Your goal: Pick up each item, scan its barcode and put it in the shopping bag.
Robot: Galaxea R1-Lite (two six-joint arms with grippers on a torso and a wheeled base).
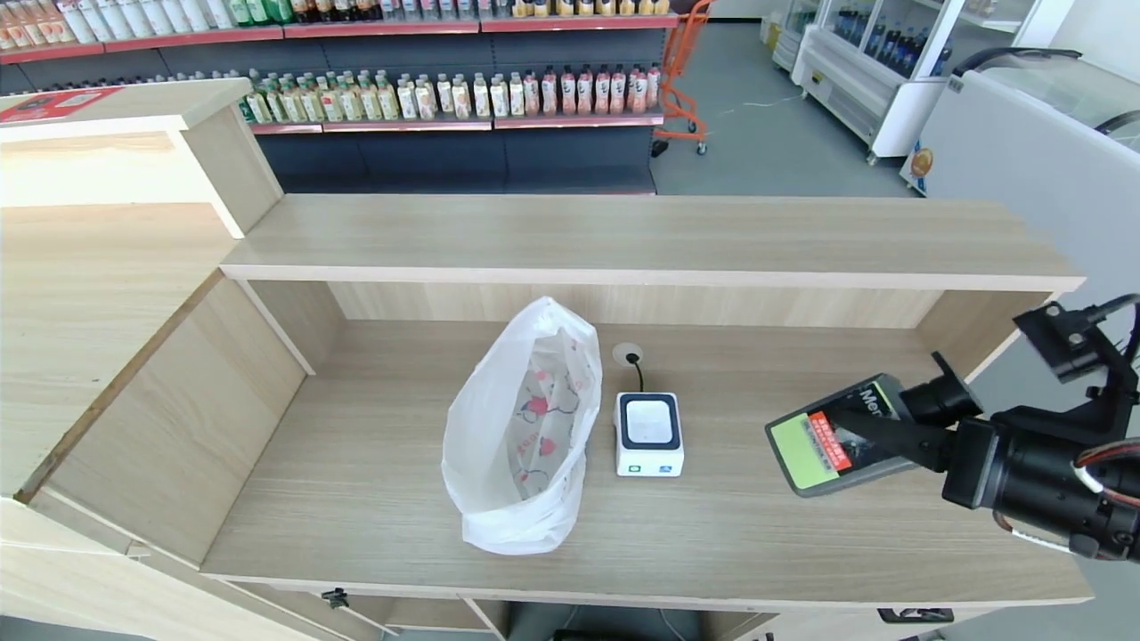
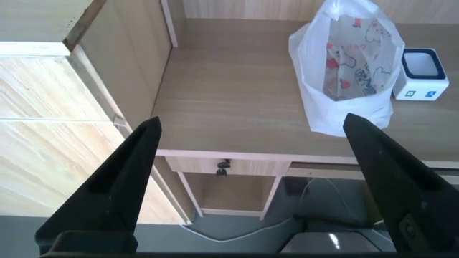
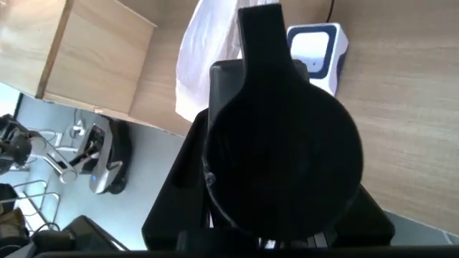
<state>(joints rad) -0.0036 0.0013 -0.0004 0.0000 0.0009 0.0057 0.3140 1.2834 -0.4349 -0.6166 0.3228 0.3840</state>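
My right tool (image 1: pixel 855 427) is clamped on a green-and-black pump bottle, held above the worktop (image 1: pixel 356 499), right of the scanner (image 1: pixel 649 434) and shopping bag (image 1: pixel 499 463). My left tool (image 2: pixel 252 129) stands wide.

1. This is a shop. Dark shelving with red edge strips (image 1: pixel 570 123) runs along the far side, packed with rows of bottled drinks (image 1: pixel 534 93).
2. White glass-fronted chiller cabinets (image 1: pixel 877 62) line the right side of the grey floor, and an orange wheeled trolley (image 1: pixel 684 80) stands in the aisle.
3. The near light wooden surface (image 1: pixel 757 534) is a checkout counter. On it, a small white box-shaped barcode scanner (image 1: pixel 649 434) sits just beside an open white plastic shopping bag (image 1: pixel 521 436).
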